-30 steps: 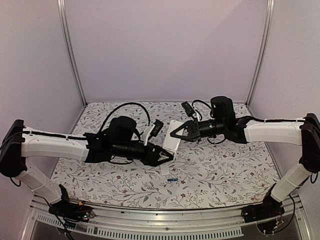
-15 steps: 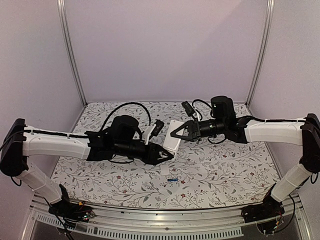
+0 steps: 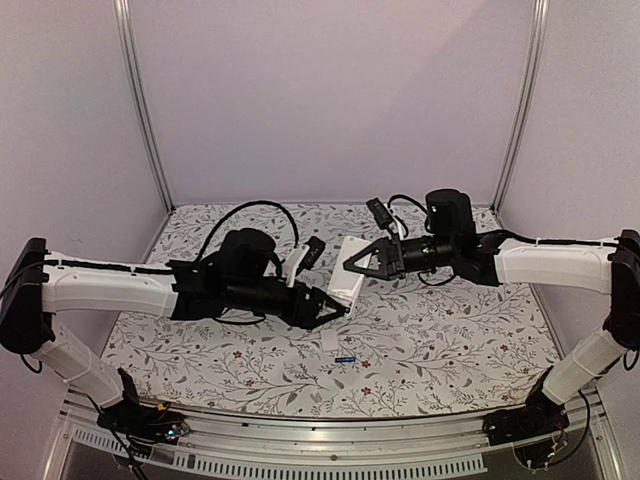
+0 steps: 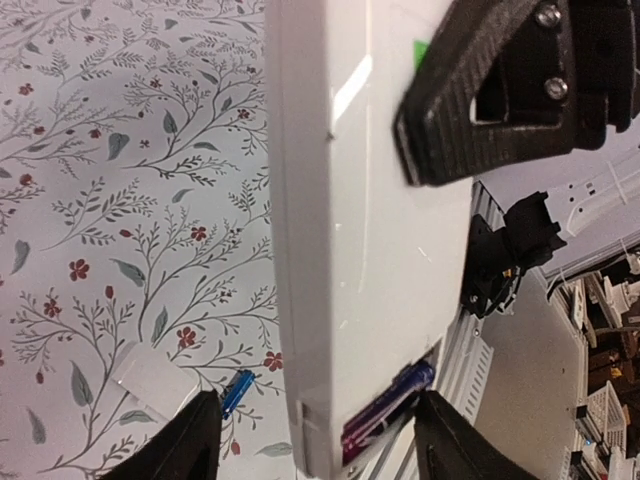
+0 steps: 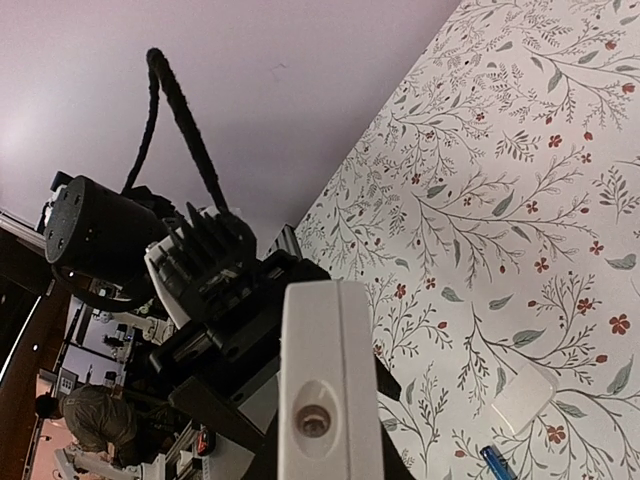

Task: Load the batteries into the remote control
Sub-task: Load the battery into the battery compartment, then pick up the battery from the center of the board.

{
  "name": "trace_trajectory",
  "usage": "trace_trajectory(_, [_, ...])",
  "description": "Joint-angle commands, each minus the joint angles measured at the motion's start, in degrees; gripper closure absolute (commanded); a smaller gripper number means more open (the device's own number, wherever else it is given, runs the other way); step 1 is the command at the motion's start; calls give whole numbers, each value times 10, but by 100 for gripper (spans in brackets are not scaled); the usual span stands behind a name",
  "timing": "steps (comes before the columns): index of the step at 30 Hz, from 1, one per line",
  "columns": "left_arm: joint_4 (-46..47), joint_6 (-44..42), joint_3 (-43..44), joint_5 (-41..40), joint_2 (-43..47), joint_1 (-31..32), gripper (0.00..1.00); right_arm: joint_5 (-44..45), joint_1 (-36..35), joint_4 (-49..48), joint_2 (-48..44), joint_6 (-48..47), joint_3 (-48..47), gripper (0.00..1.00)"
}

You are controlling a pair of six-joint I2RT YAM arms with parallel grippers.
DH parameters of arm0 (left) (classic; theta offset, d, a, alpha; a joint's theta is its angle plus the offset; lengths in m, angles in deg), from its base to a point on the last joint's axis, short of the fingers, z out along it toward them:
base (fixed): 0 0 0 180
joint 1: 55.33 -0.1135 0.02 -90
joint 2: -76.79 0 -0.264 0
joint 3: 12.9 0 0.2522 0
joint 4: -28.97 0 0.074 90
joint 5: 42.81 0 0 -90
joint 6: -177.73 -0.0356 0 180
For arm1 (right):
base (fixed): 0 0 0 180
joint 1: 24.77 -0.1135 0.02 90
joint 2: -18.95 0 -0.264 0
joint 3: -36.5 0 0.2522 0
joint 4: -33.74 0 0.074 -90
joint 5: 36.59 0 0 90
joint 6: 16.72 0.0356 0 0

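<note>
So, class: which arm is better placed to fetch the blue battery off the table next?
Left. The left hand is open, near the blue battery; the right hand is clamped on the remote.

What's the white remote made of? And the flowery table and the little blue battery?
The remote control looks like smooth glossy plastic; light glints off it. The table covering seems matte printed cloth or vinyl. The blue battery has a shiny wrap, likely over metal.

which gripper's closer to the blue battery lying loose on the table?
Left. The left gripper sits open around the remote control's near end, just behind the blue battery. The right gripper clamps the remote control further back.
</note>
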Motion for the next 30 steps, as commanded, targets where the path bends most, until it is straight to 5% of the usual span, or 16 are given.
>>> trace_trajectory(1, [-16, -52, -19, -50, 48, -13, 30, -12, 17, -20, -33, 9, 12, 100])
trace_trajectory(7, [-49, -165, -29, -72, 84, -15, 25, -13, 66, -16, -54, 1, 57, 100])
trace_trajectory(17, [-290, -365, 100, -102, -35, 58, 44, -10, 158, 6, -104, -12, 138, 100])
trace_trajectory(30, [-260, -483, 170, -88, -186, 83, 61, -29, 201, 19, -139, -18, 202, 100])
